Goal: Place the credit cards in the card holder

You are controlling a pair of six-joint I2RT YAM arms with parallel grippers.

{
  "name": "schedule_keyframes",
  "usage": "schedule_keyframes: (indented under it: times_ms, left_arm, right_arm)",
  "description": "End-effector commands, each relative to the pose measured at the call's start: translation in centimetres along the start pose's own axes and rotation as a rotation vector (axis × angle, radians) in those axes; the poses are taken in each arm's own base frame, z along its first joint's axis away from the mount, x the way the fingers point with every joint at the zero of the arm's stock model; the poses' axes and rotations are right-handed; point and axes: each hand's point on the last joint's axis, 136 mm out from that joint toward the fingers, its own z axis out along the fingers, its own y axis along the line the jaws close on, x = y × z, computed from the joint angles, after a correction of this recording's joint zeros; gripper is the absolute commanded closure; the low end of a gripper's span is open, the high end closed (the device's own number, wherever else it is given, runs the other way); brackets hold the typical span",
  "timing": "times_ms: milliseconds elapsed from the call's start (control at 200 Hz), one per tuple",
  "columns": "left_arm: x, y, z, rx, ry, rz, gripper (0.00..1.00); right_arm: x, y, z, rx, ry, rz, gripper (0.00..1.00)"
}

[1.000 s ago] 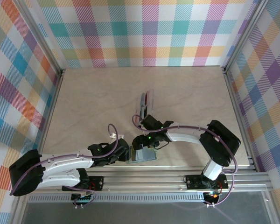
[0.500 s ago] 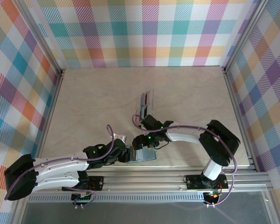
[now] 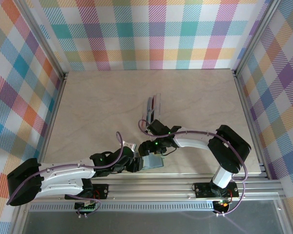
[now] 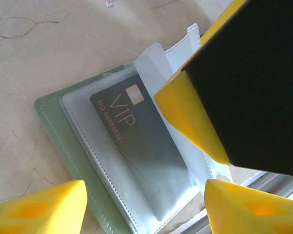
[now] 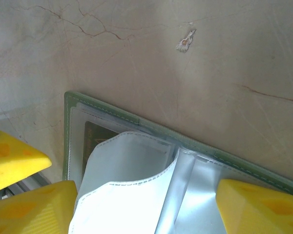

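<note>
The grey-green card holder (image 4: pixel 53 129) lies open near the table's front edge (image 3: pixel 154 162), its clear sleeves fanned up (image 5: pixel 132 185). One dark credit card marked VIP (image 4: pixel 141 146) sits inside a clear sleeve. My left gripper (image 4: pixel 146 209) is open, its yellow fingertips (image 4: pixel 39 207) on either side of the holder's near end. My right gripper (image 5: pixel 146 209) is open above the lifted sleeves, one fingertip (image 5: pixel 259 207) over the holder's right half. From above, the left gripper (image 3: pixel 134 163) and right gripper (image 3: pixel 147 148) meet at the holder. More credit cards (image 3: pixel 154 105) stand behind it.
A clear plastic tray (image 3: pixel 150 114) holding the other cards stands mid-table, just beyond the right arm's wrist. The aluminium rail (image 3: pixel 161 185) runs directly in front of the holder. Checked walls close in both sides and the back.
My left arm has slid right, bringing its gripper closer over the holder's left edge, jaws slightly wider. The right arm and the holder have barely moved.
</note>
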Motion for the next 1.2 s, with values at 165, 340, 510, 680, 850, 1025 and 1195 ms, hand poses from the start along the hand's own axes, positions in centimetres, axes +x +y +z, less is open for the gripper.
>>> schedule_keyframes:
  times_ms: [165, 340, 510, 680, 850, 1025, 1195]
  left_arm:
    - [0.1, -0.8, 0.2, 0.030, -0.003, 0.027, 0.34]
    - [0.2, -0.7, 0.6, 0.015, 0.001, 0.024, 0.34]
    - [0.3, -1.1, 0.5, 0.037, 0.003, 0.027, 0.34]
    - [-0.4, -1.3, -0.8, 0.045, -0.030, 0.021, 0.33]
    - [-0.3, -1.1, -1.2, 0.050, -0.037, 0.019, 0.33]
    - [-0.3, -1.1, -0.9, 0.042, -0.031, 0.021, 0.33]
    - [-0.3, -1.7, -0.4, 0.057, -0.021, 0.026, 0.32]
  right_arm:
    - [0.2, -0.8, 0.7, 0.018, 0.017, 0.028, 0.24]
    - [0.2, -0.9, 0.7, 0.018, 0.019, 0.027, 0.24]
    - [0.2, -0.9, 0.8, 0.015, 0.022, 0.028, 0.24]
    - [0.2, -0.9, 0.8, 0.014, 0.023, 0.028, 0.24]
    - [0.2, -0.9, 0.9, 0.015, 0.024, 0.031, 0.25]
    - [0.2, -0.9, 0.8, 0.012, 0.025, 0.031, 0.25]
    - [0.2, -0.9, 0.8, 0.014, 0.024, 0.032, 0.25]
